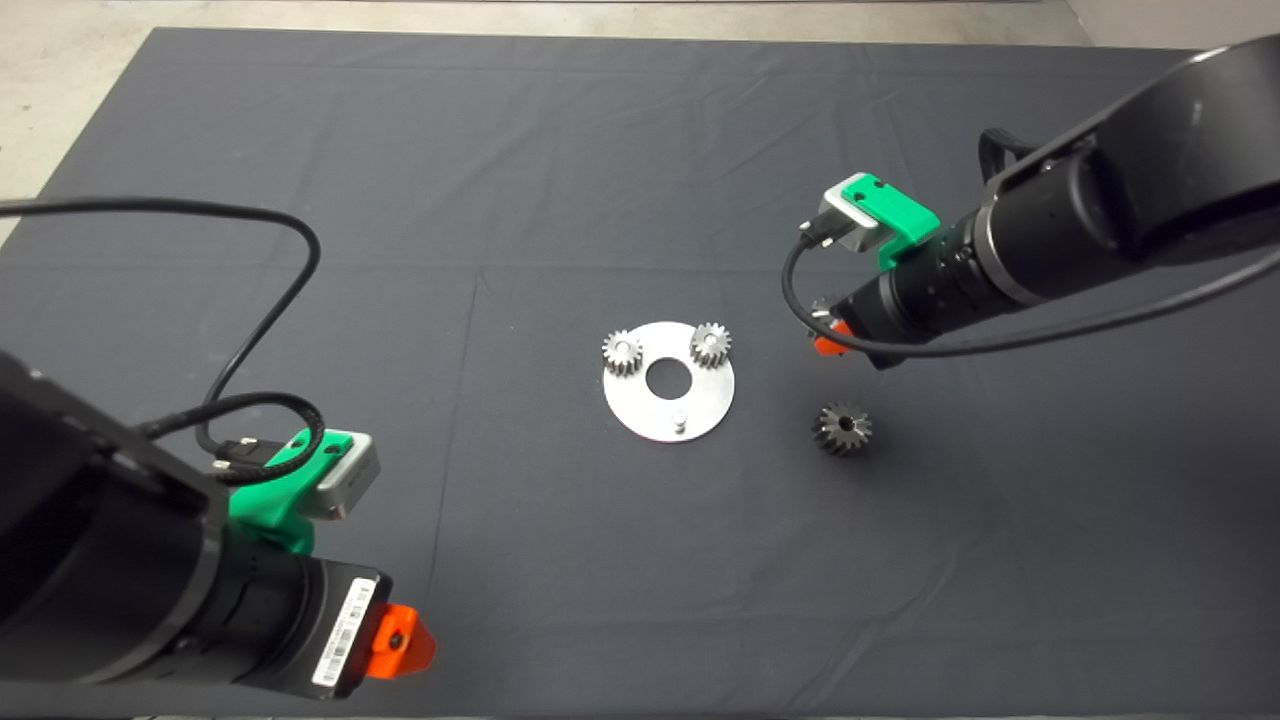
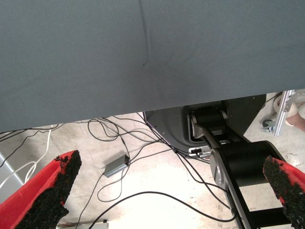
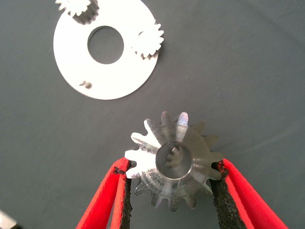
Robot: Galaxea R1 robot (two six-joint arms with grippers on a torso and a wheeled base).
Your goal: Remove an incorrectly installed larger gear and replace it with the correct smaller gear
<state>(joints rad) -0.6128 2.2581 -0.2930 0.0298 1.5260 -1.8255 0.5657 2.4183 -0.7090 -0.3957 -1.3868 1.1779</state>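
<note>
While your right claw (image 3: 172,167) grips the smaller gear (image 3: 174,160), larger gear (image 1: 842,428) lies off-plate (image 1: 640,410) at 4 o'clock; pin (image 1: 679,420) bare. Left claw (image 2: 174,164) wide, parked.

The dark mat (image 1: 400,200) carries a round silver plate (image 1: 668,405) left of the right gripper (image 1: 830,335), and a dark gear (image 1: 842,428) just below that gripper.

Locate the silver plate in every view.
Head view: plate at the mat's middle, up-left of the larger gear.
Left wrist view: not in it; only the mat's edge and floor cables show.
Right wrist view: plate on the mat beyond the smaller gear.
Shared landmark: the plate's bare peg.
</note>
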